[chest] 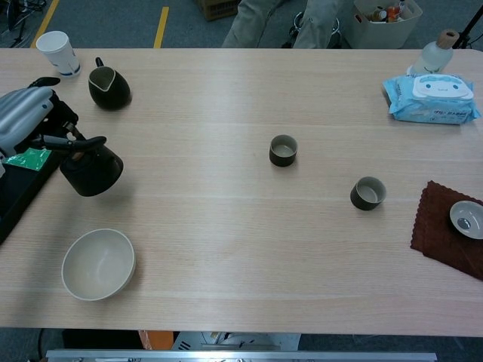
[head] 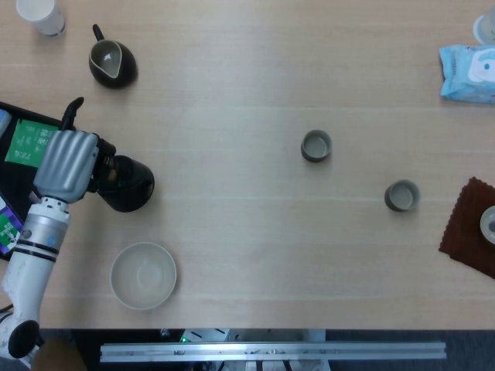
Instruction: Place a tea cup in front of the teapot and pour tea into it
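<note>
Chest view: teapot (chest: 91, 170) is being gripped by left hand (chest: 26, 121), fingers clenched on its handle, presumably for pouring; tea cup (chest: 283, 150) is sitting well apart.

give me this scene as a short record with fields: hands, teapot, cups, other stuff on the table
left hand: grips the teapot by its handle
right hand: not in view
teapot: dark and round, at the table's left side, in the left hand; whether it is off the table cannot be told
tea cups: one near the table's middle, one further right, both upright, neither close to the teapot
pitcher: dark, far left corner, beside a paper cup
bowl: pale, near left edge
wipes pack: blue, far right
cloth: dark red, right edge
</note>
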Controlling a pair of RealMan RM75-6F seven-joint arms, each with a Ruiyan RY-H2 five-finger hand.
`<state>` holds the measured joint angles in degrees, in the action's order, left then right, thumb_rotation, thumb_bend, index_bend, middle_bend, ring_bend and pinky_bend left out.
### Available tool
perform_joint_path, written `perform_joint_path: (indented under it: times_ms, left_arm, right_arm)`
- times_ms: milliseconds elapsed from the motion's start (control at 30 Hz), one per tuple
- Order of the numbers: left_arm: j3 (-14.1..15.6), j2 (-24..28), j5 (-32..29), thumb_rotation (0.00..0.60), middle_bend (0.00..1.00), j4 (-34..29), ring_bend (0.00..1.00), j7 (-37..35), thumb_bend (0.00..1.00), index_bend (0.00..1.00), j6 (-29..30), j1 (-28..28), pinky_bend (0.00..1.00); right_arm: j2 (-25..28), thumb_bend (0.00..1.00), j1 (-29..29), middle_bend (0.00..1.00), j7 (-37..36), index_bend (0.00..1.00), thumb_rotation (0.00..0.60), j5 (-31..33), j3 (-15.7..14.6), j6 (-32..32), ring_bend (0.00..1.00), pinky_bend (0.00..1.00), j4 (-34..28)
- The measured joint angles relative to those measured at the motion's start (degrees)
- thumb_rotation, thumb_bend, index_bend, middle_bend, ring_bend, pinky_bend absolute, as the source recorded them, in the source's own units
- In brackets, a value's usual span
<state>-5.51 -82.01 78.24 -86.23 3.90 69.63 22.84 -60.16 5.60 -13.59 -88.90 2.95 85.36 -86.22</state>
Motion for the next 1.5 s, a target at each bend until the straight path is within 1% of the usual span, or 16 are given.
perform_joint_path:
  times_ms: [67,300,500,767,933,1100,1367,1500]
  left_arm:
    - [-0.6,-0.2,-0.7,0.332,1.00,-0.4,0.91,0.5,0.19,1.00,0.7,-0.2,0.00]
    - [-2.0,-0.8,-1.6,0.337,1.00,-0.6,0.93,1.3,0.26,1.00,3.2,-0.9,0.04]
    - [-2.8,-1.5,-1.1,0.346,1.00,0.2,0.93,1.2,0.33,1.00,5.4,-1.3,0.06]
    - [-2.4,-2.0,2.4,0.365,1.00,3.0,0.91,0.6,0.33,1.00,7.9,-1.6,0.06]
    - [-1.7,-2.5,5.3,0.409,1.00,5.5,0.89,1.5,0.33,1.00,10.0,-1.7,0.06]
    - [-1.3,-2.3,6.3,0.502,1.00,5.6,0.88,2.1,0.33,1.00,10.6,-1.8,0.06]
    - [-1.2,-1.6,7.2,0.514,1.00,5.0,0.86,2.8,0.33,1.00,11.2,-1.9,0.06]
    - [-1.3,-1.0,7.5,0.513,1.00,4.3,0.86,3.1,0.33,1.00,11.4,-1.9,0.06]
  right_arm:
    - [0.0,0.18,-0.1,0.38,0.0,0.37,0.600,0.0,0.0,0.1,0.26,0.22,0.0]
    - [0.1,0.18,-0.2,0.38,0.0,0.37,0.600,0.0,0.0,0.2,0.26,0.22,-0.1]
    - [0.2,0.18,-0.2,0.38,0.3,0.37,0.600,-0.5,0.0,0.4,0.26,0.22,-0.4]
    - [0.4,0.18,0.3,0.38,1.0,0.37,0.600,-1.5,-0.2,0.2,0.26,0.22,-1.0]
    - [0.5,0.18,0.6,0.38,1.6,0.37,0.600,-2.1,-0.4,0.0,0.26,0.22,-1.5]
    - [0.7,0.18,0.9,0.38,2.2,0.37,0.600,-2.8,-0.6,-0.2,0.26,0.22,-2.0]
    - [1.4,0.18,1.9,0.38,4.1,0.37,0.600,-4.3,-1.0,-1.2,0.26,0.22,-3.1]
    - [2.2,0.18,3.3,0.37,6.4,0.37,0.600,-6.2,-1.5,-3.0,0.26,0.22,-4.2]
